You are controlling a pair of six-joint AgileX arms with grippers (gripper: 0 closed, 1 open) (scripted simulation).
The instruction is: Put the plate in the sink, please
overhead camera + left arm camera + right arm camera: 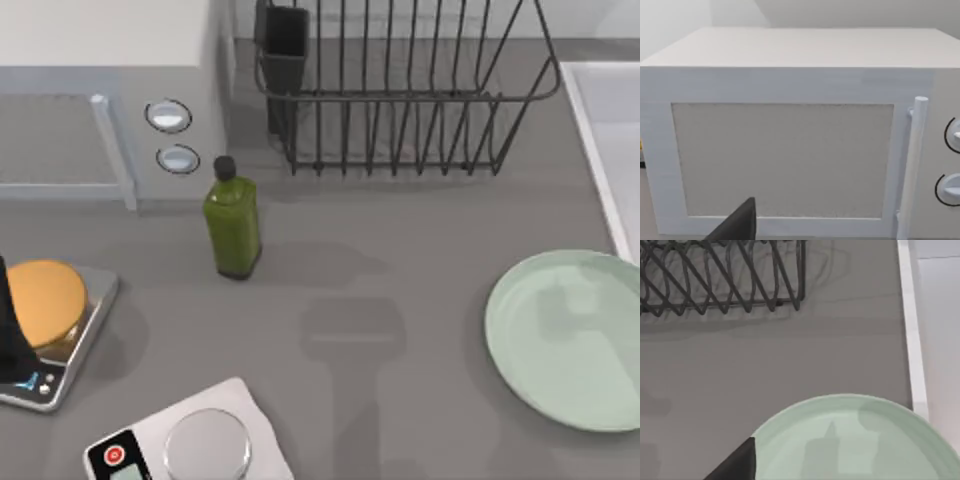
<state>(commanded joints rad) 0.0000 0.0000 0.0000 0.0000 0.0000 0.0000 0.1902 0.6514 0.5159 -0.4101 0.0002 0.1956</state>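
The plate (570, 340) is a large pale mint-green disc lying flat on the grey counter at the right side, cut off by the top view's right edge. In the right wrist view the plate (855, 440) lies close below the camera. A dark part of my right gripper (737, 464) hangs beside the plate's rim, apart from it. The sink (600, 130) is a pale basin at the far right, just behind the plate; its raised rim (910, 340) runs beside the plate. My left gripper (737, 226) faces the microwave door.
A black wire dish rack (400, 90) stands at the back centre. A green bottle (233, 225) stands in front of the white microwave (100, 90). Two scales sit front left, one (45, 310) carrying an orange round thing, the other (200, 445) bare.
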